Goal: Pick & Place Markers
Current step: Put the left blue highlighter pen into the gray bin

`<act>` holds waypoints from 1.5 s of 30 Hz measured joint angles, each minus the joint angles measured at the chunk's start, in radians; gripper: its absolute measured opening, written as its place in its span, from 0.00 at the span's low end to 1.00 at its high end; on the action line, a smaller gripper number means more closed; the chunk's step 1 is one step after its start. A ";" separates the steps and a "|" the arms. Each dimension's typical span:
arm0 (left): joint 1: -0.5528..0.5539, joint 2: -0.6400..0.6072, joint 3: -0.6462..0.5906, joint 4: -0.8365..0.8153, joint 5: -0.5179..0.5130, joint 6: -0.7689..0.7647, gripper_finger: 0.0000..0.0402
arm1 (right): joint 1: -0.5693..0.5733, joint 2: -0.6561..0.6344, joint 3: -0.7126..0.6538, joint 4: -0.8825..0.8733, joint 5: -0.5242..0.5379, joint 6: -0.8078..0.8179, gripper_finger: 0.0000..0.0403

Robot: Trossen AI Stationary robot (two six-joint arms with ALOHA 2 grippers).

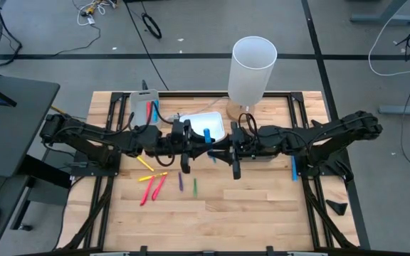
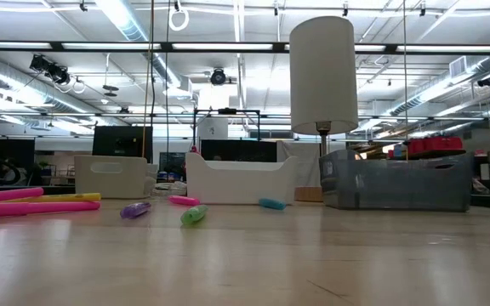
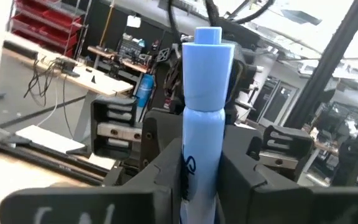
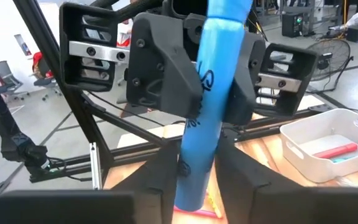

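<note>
Blue marker [image 1: 208,134] mostly hidden between both end effectors.

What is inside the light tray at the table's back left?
The light tray holds a red marker and a bluish marker side by side. In the high view the left arm covers its near end, so more could lie hidden there.

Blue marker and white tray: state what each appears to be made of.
Blue marker: likely smooth plastic, judging by its even colour, soft sheen and black print on the barrel. White tray: probably moulded matte plastic, uniformly white with rounded corners and a cut-out handle dip.
</note>
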 joint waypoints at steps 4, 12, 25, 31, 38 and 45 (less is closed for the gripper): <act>0.014 0.000 0.000 -0.026 -0.020 -0.070 0.18 | -0.001 -0.013 0.000 -0.043 -0.021 -0.006 0.35; 0.066 0.000 0.000 -0.208 -0.026 -0.322 0.18 | -0.001 -0.089 0.000 -0.234 -0.018 -0.059 0.42; 0.150 0.000 0.000 -0.619 0.141 -0.745 0.17 | -0.002 -0.120 0.000 -0.276 -0.017 -0.133 0.43; 0.176 0.000 0.000 -0.762 0.218 -0.857 0.17 | -0.002 -0.120 0.000 -0.281 -0.017 -0.145 0.43; 0.176 0.000 0.000 -0.911 0.267 -0.986 0.17 | -0.002 -0.120 0.000 -0.281 -0.018 -0.210 0.43; 0.158 0.000 0.000 -1.087 0.320 -1.104 0.17 | -0.002 -0.119 0.000 -0.281 -0.018 -0.271 0.43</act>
